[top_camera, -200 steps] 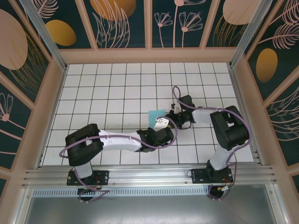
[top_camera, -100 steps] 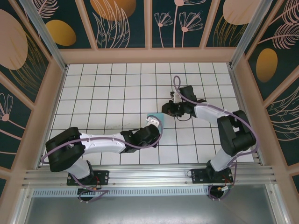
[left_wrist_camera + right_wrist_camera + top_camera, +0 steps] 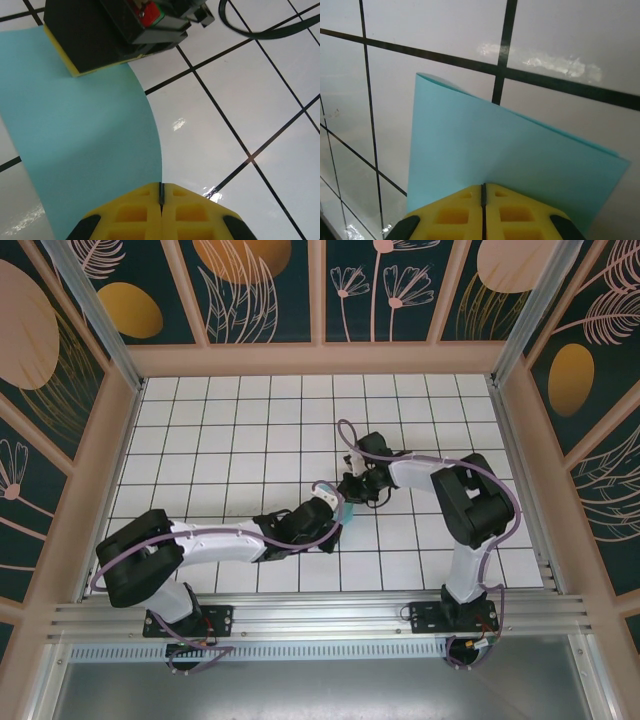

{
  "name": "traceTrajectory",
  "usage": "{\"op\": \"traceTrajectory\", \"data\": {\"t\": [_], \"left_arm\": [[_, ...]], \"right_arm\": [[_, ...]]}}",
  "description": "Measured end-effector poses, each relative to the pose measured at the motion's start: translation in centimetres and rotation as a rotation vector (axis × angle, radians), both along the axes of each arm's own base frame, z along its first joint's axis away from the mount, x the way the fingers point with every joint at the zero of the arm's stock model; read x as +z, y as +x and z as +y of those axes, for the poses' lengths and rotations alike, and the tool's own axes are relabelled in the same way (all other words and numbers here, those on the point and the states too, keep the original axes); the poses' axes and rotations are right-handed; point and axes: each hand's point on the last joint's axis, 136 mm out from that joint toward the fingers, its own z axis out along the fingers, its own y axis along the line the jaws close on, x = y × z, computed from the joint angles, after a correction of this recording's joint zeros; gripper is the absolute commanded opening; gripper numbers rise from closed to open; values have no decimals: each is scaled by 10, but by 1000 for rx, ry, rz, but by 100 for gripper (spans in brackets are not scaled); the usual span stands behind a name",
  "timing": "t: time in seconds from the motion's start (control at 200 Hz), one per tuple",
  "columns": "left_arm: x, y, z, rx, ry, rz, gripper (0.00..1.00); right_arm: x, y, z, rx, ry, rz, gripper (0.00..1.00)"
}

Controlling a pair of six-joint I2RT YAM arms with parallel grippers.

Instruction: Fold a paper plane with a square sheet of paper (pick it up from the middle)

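Left gripper (image 3: 160, 186): fingers pressed together, clamped on one edge of the square sheet of paper (image 3: 85, 130). Right gripper (image 3: 483, 186): fingers likewise together, pressing the sheet down on the table, in from its edge. The tiled table (image 3: 240, 420) carries both arms, which meet near its middle. The sheet rests on the table there under the right gripper, with the side in the left gripper lifted and bowed into a curve rather than lying flat. Judged step: an early fold, with one side of the sheet raised and being folded over while the right gripper holds the sheet down; no dart shape is formed yet. The next move calls for aligning the held edge squarely with the opposite one, then lowering it and pressing a crease without letting either edge slip. Containers: none in use; the sheet rests in no holder.
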Motion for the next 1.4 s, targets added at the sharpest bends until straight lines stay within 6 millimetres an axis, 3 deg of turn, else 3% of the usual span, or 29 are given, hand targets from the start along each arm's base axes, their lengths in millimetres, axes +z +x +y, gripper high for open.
{"op": "traceTrajectory", "data": {"t": [0.761, 1.031, 1.401], "left_arm": [[-40, 20, 23, 92, 71, 96, 4], [-41, 29, 29, 121, 79, 92, 5], [-40, 34, 23, 110, 88, 82, 6]], "right_arm": [[-1, 0, 1, 49, -29, -38, 10], [-1, 0, 1, 49, -29, -38, 10], [-1, 0, 1, 47, -28, -37, 10]]}}
